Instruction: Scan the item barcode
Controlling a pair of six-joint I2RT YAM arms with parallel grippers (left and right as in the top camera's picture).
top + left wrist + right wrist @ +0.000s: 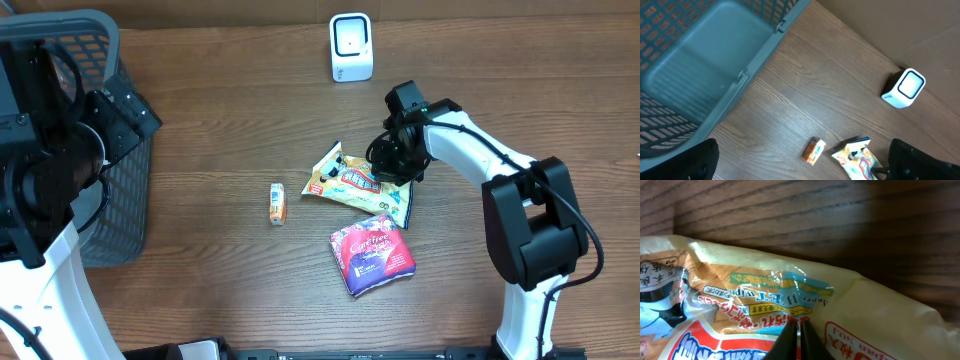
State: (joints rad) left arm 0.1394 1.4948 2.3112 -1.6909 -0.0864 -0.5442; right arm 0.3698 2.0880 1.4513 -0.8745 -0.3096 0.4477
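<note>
The yellow wet-wipes packet lies flat on the table's middle. It also shows at the lower edge of the left wrist view. My right gripper is down on its right part. In the right wrist view the black fingertips stand pressed together on the packet, with a thin sliver of wrapper between them. The white scanner stands upright at the back. My left gripper hangs wide open and empty, high beside the basket. No barcode shows.
A grey mesh basket stands at the left edge. A small orange box lies left of the packet. A purple packet lies just in front of the yellow one.
</note>
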